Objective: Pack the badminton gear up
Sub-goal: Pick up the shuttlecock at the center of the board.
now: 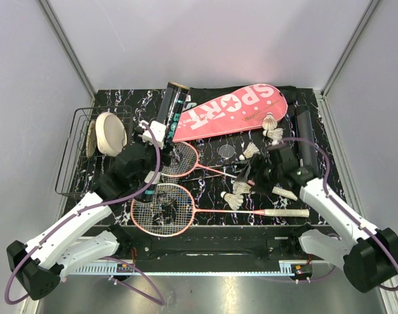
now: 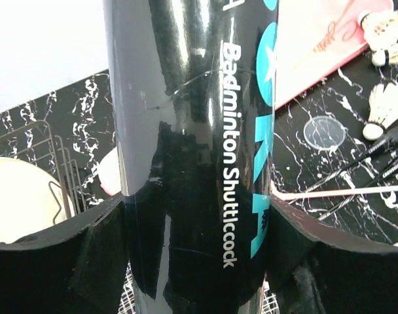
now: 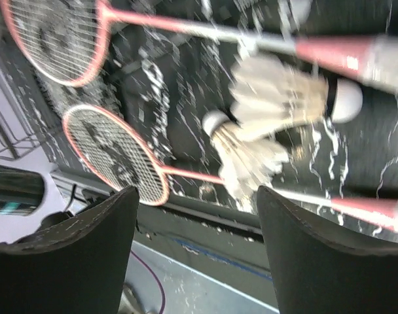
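My left gripper [image 1: 158,134] is shut on the dark tube [image 1: 168,108], lettered "Badminton Shuttlecock", which fills the left wrist view [image 2: 192,131] between both fingers. My right gripper [image 1: 253,178] is open and empty, above two white shuttlecocks [image 1: 238,194]; the right wrist view shows them blurred [image 3: 264,124] beyond the gripper [image 3: 196,196]. Two pink-framed rackets [image 1: 161,209] [image 1: 178,159] lie mid-table, with their white handles [image 1: 287,212] to the right. Other shuttlecocks [image 1: 272,127] [image 1: 250,150] lie near the pink "SPORT" case [image 1: 232,111], which rests on the black bag [image 1: 205,93].
A grey wire basket [image 1: 74,163] holding a cream disc [image 1: 111,133] stands at the left. A clear round lid [image 1: 227,152] lies between the case and the rackets. A dark long piece [image 1: 304,134] lies at the right edge. Walls enclose the table.
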Robot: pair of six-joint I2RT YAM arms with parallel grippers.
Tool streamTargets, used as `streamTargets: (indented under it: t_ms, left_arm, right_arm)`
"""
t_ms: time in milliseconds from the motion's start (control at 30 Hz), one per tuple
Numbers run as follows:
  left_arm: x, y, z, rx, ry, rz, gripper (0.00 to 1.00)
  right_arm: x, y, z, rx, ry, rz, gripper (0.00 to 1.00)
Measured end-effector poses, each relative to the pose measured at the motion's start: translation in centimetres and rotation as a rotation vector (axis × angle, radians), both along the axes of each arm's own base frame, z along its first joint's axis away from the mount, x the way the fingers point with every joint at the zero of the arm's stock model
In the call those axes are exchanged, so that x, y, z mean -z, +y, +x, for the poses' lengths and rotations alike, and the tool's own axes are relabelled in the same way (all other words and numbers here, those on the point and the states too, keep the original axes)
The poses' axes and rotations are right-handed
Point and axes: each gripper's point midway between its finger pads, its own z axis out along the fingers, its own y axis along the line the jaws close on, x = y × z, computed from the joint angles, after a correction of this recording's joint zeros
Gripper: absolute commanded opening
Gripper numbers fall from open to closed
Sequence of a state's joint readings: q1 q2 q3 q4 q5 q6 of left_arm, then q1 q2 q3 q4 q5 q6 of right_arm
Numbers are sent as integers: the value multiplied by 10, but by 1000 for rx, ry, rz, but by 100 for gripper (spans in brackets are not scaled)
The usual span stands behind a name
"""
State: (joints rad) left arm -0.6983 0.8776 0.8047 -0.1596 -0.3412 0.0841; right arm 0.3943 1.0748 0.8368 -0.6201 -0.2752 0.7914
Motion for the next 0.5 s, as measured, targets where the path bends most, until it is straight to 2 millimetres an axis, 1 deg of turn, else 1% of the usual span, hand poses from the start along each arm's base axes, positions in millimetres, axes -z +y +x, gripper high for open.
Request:
streamTargets:
  t_ms: [67, 133, 167, 333, 400, 500]
  left_arm:
    - [-8, 3, 0, -13, -22, -20, 0]
    - [-13, 5, 0, -24, -39, -34, 0]
    - [-15, 5, 1, -28, -43, -37, 0]
    - [-15, 5, 1, -31, -45, -39, 0]
    - [-15, 5, 1, -31, -44, -39, 0]
    - [-15, 5, 1, -32, -45, -39, 0]
  right_arm:
    - [30, 5, -25, 17, 81, 28, 79]
    - [44, 9, -38, 44, 129, 52, 79]
    - [46, 11, -39, 59, 137, 68, 79]
    - [47, 28, -25, 123, 133, 161, 73]
    - [55, 36, -25, 128, 149, 176, 71]
    - [68, 43, -30, 128, 186, 172, 71]
